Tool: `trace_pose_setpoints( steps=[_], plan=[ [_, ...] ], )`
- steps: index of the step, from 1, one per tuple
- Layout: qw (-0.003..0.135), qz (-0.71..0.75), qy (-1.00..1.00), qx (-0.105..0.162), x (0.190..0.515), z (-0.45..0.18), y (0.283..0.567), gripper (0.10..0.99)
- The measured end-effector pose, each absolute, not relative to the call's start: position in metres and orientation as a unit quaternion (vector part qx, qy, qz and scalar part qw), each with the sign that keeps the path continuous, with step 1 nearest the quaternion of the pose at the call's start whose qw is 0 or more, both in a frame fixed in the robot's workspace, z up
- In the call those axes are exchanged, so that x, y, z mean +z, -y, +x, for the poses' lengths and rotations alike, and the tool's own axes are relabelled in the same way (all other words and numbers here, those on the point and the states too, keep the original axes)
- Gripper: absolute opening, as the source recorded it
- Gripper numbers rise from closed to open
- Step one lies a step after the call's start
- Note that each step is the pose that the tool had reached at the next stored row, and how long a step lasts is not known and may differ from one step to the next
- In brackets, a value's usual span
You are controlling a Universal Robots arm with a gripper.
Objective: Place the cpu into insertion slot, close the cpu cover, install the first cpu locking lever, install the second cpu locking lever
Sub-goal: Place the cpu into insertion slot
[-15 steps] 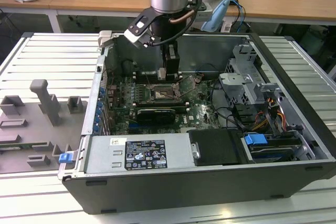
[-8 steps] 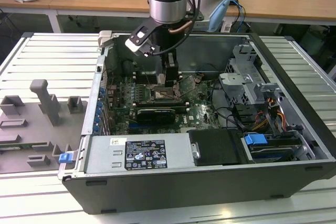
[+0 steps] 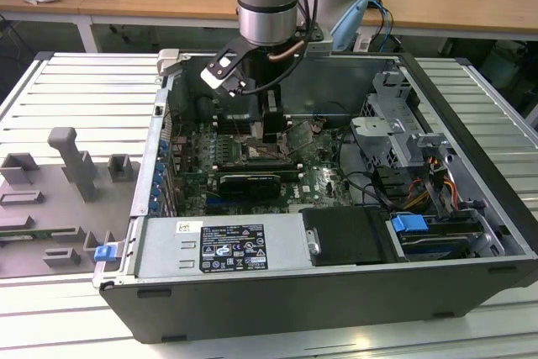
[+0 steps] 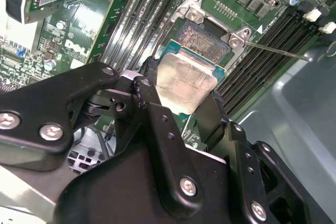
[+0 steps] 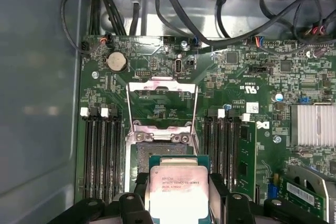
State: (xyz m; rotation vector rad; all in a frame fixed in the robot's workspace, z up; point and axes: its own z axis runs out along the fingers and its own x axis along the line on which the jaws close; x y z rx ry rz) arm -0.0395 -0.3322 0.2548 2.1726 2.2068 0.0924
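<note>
My gripper reaches down into the open computer case and is shut on the cpu, its black fingers pressing on two opposite edges. The cpu has a pale silver top and hangs tilted just above the insertion slot, overlapping one edge of it. The slot is a dark square with a silver rim on the green board. The cpu cover, a silver frame with a cut-out centre, is swung open beyond the slot. A thin locking lever sticks out beside the socket.
Long black memory slots flank the socket on both sides. A finned heatsink and bundled black cables lie nearby. The case holds a power supply and a drive cage. Grey fixtures stand at the exterior view's left.
</note>
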Motion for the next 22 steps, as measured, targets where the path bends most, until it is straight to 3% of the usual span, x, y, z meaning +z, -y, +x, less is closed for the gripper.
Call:
trace_pose_setpoints(
  steps=[22],
  plan=[
    [0.022, 0.703, -0.710, 0.030, 0.2444, -0.0363, 0.3290, 0.533]
  ],
)
